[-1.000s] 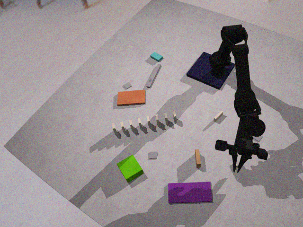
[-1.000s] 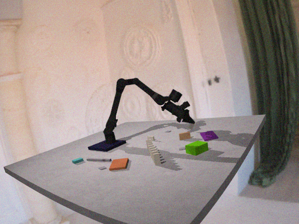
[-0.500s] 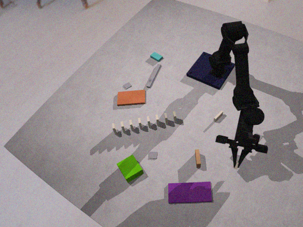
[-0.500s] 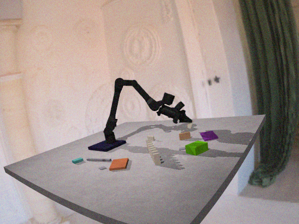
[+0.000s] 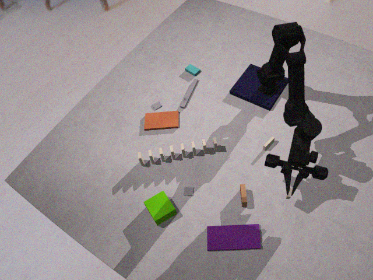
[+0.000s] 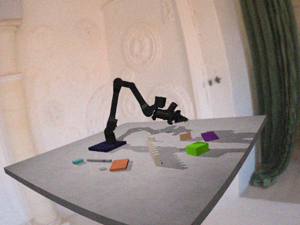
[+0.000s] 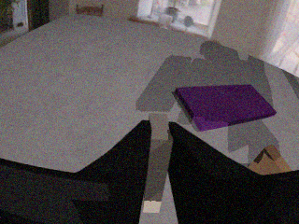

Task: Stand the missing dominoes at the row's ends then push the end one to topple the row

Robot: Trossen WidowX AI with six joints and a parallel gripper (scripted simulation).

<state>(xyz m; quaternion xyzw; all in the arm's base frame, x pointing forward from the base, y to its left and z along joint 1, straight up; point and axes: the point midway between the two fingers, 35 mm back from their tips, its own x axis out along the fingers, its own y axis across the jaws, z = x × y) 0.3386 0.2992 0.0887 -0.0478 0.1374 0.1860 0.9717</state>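
Several cream dominoes (image 5: 140, 157) (image 6: 156, 158) stand upright in an evenly spaced row, in the middle of the top view. Another cream domino (image 5: 268, 143) (image 6: 151, 138) rests on the table beyond the row's right end, apart from it, low and with its long side down. My gripper (image 5: 289, 194) (image 6: 187, 119) (image 7: 157, 129) is shut on a cream domino (image 5: 288, 196) (image 6: 186, 123) (image 7: 158, 163). It holds this domino above the table, well away from the row, to the right of the tan block in the top view.
A tan block (image 5: 243, 194) (image 6: 185, 136) (image 7: 271, 162), a purple slab (image 5: 233, 237) (image 6: 209, 136) (image 7: 224, 105) and a green block (image 5: 159, 207) (image 6: 197, 148) are on one side of the row. An orange slab (image 5: 161, 120) (image 6: 119, 164), a grey bar (image 5: 189, 93) (image 6: 99, 160) and a teal block (image 5: 192, 69) (image 6: 78, 161) are on the other.
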